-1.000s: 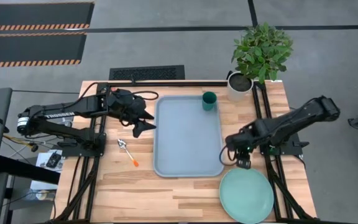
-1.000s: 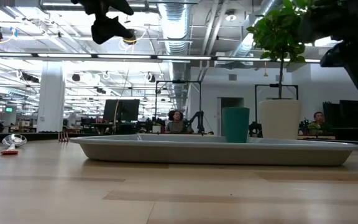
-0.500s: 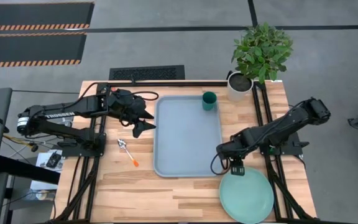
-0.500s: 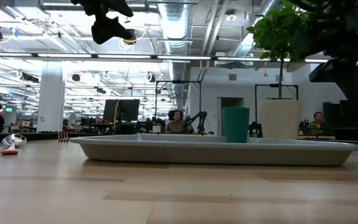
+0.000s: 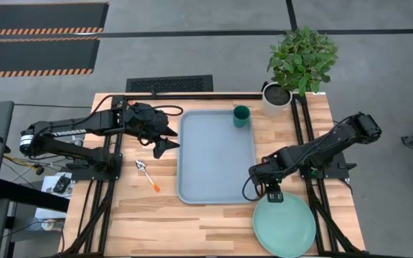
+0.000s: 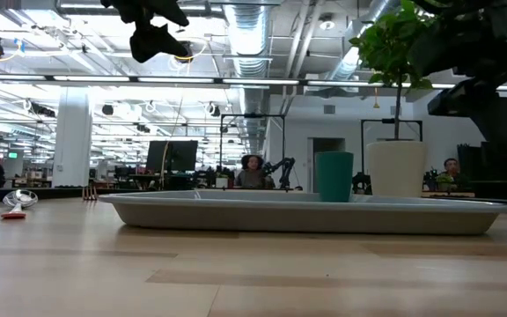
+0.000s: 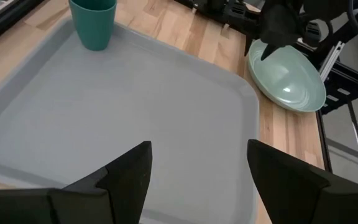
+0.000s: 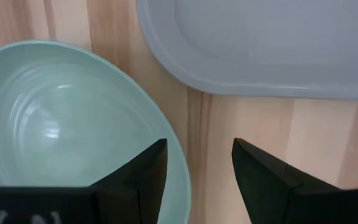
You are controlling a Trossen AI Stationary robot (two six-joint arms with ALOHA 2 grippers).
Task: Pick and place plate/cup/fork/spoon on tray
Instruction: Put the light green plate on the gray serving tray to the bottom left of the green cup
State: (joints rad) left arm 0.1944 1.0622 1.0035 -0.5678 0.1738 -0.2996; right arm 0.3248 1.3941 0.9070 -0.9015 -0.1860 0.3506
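the high view looked straight down on the whole table. the low view sat at tabletop height, level across the tray (image 6: 306, 214). both wrist views looked down closely, sharing the tray's corner and the plate (image 8: 55, 118).

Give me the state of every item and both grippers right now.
tray: flat on the table, holds only the cup.
cup: upright in a tray corner.
plate: on the table, off the tray.
spoon: on the table beside the tray.
right gripper: open, over the plate's rim.
left gripper: open, above the tray's edge.
potted plant: upright.
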